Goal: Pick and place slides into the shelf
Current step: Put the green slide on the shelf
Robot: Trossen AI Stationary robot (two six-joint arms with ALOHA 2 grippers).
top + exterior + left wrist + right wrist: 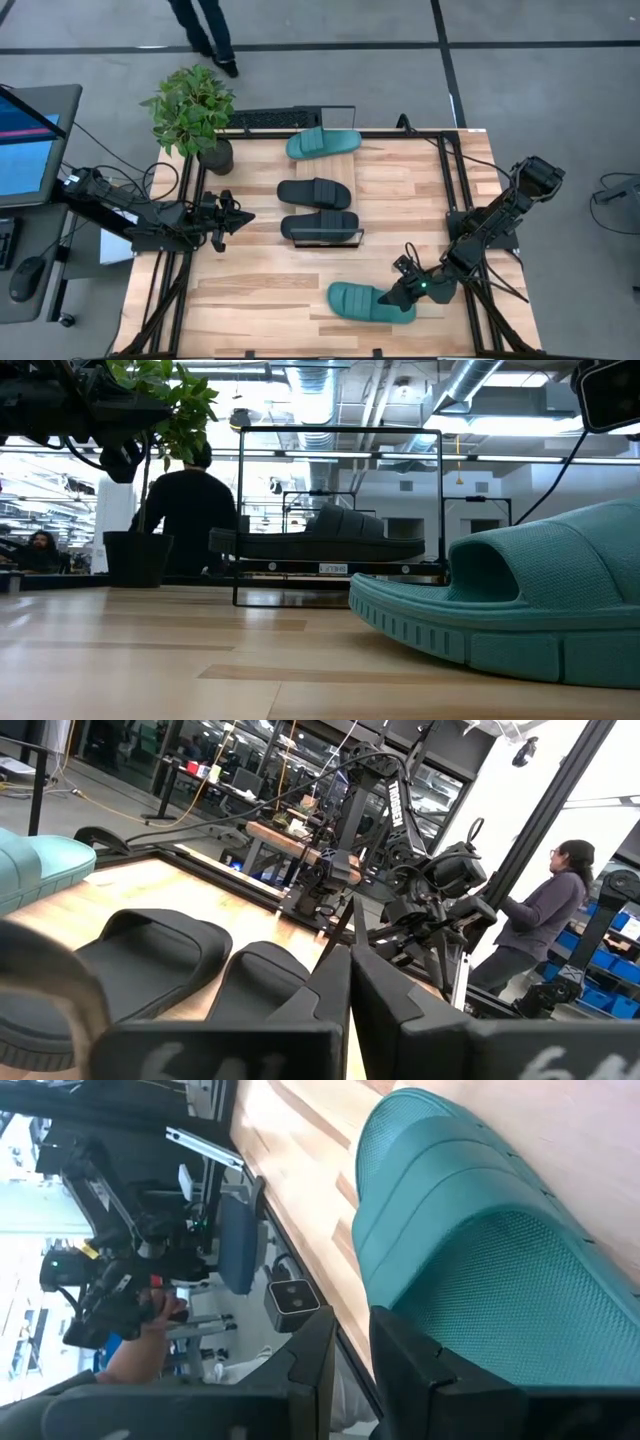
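One teal slide point(366, 301) point(520, 600) lies sole-down near the table's front edge, right of the middle. My right gripper point(404, 287) point(352, 1330) is at its strap end, still part open. The shelf point(345, 168) runs from far to near across the table's middle. On its plank rest another teal slide point(323, 143) at the far end and two black slides point(317, 191) point(318, 225). My left gripper point(238, 215) point(350, 975) hovers shut left of the shelf, level with the black slides, touching nothing. My right gripper meets the teal slide at the side edge of its ribbed strap point(400, 1295), coming slanting down from the table's far right. One finger point(405, 1355) lies against the strap. The fingers are not yet closed in a pinch. The slide's sole stays on the table.
A potted plant point(195, 115) stands at the far left corner and a keyboard point(272, 120) lies beyond the far edge. A monitor point(30, 140) is off the table's left side. A person point(205, 30) walks past the far side. Bare wood point(240, 290) spreads at the near left.
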